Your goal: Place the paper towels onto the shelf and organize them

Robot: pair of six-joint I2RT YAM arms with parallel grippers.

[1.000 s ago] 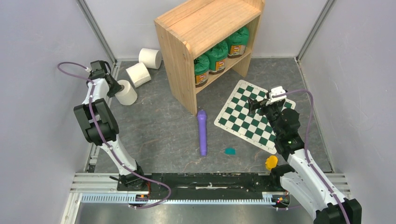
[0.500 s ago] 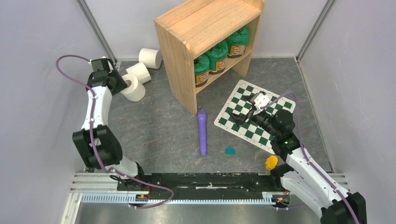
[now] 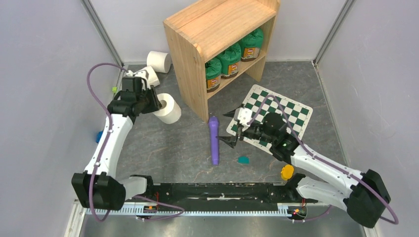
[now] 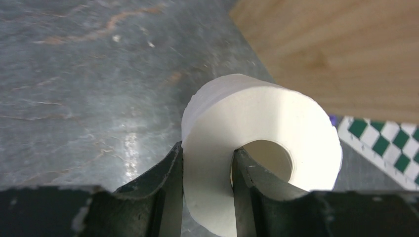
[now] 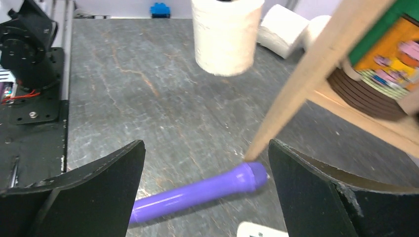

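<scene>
We find one paper towel roll gripped by the left gripper. It sits just left of the shelf, near the shelf's solid side panel. The left wrist view shows how the roll is held. The jaws are clamped on the roll's wall, with one finger inside the hollow core and the other pressed against the outer face. In the right wrist view the roll's axis stands upright. The roll hangs clear of the table.

A second roll lies on the table at the far left, near the back wall. A third roll lies just in front of it and is partly hidden by the left arm. Both are to the left of the shelf.

The lower tier of the shelf holds three green canisters in a row.

The right gripper hovers with its jaws wide apart and nothing between them. It is between a purple cylinder lying on the table and the near left edge of a checkered board. The right arm reaches across that board. A small teal piece lies near the cylinder's near end. A yellow piece lies close to the right arm's base.
</scene>
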